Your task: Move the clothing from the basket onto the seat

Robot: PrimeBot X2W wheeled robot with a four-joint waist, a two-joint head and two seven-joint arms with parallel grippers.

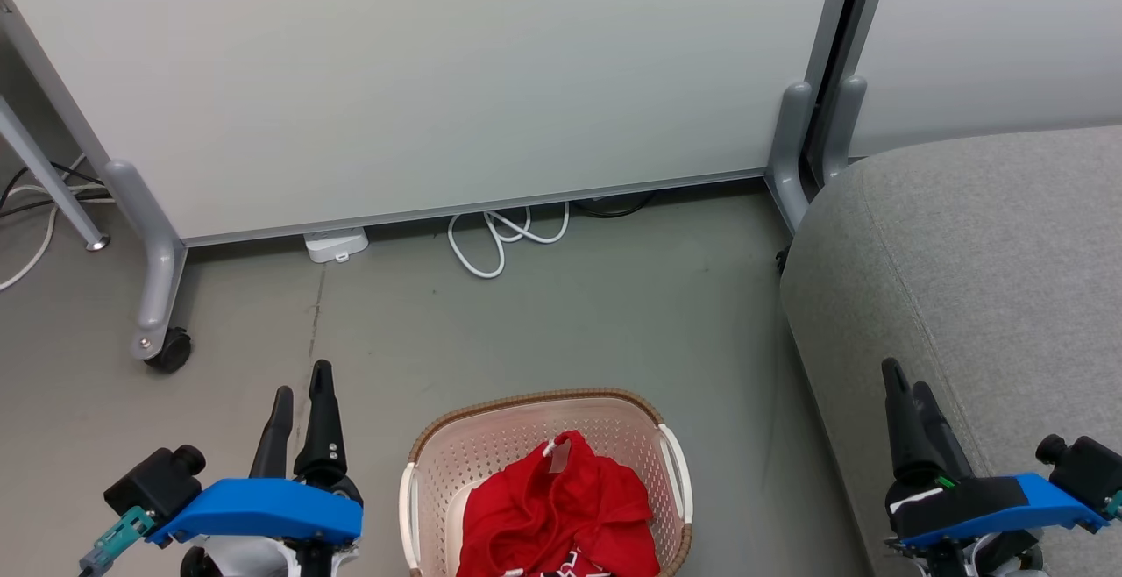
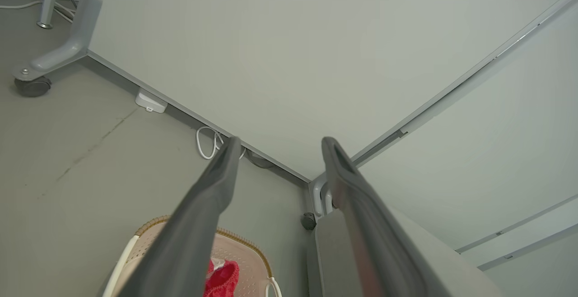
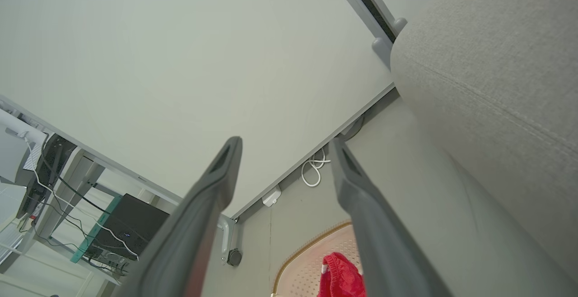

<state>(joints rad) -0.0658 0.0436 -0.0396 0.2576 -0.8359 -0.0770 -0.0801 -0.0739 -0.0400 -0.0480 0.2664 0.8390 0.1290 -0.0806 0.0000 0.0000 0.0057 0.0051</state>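
Red clothing with white trim lies bunched in the cream perforated basket on the floor at the bottom centre of the head view. The grey fabric seat fills the right side. My left gripper hovers open, left of the basket, with nothing between its fingers. My right gripper is open too, over the seat's front edge to the right of the basket. In the left wrist view the clothing and basket peek out low between the fingers. The right wrist view shows the clothing, basket and seat.
A pale wheeled partition panel stands behind the basket, its castor leg at the left. A white cable loop and a white power adapter lie at its foot. Bare grey floor separates panel and basket.
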